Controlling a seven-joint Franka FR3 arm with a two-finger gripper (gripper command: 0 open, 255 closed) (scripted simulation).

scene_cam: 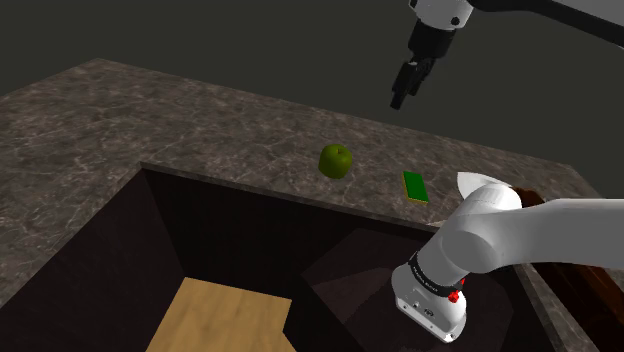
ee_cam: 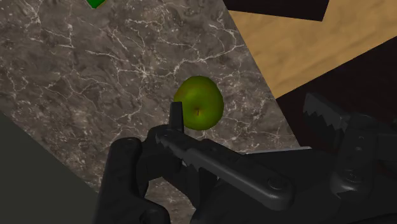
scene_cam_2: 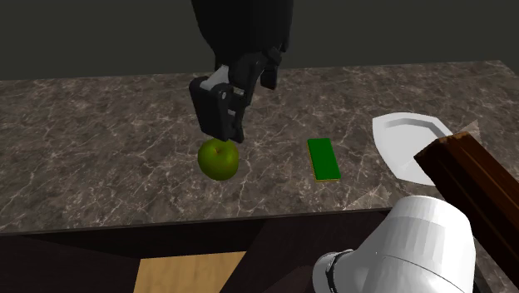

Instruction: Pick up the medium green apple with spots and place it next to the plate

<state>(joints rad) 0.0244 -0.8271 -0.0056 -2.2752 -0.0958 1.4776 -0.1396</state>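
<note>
Nearest in the shoulder view, one white arm link is seen at five o'clock. It is set over a dark brown recess, in which one patch of pale wooden floor is shown. Beyond the recess's edge, one dark marbled countertop is spread.

Three things are counted on the countertop: one green apple, one flat green rectangular block and one white plate. The apple is set on the stone near the counter's front edge, at nine o'clock of the block and apart from it. The plate is found at three o'clock of the block, near it but not touching. In the second exterior view the plate's near edge is partly covered by one brown wooden beam.

Farthest, one black gripper is hung in the air at one o'clock of the apple, well above it. In the second exterior view it is placed at twelve o'clock of the apple. In the wrist view its two fingers are spread apart, and the apple is seen beyond them, gripped by neither.
</note>
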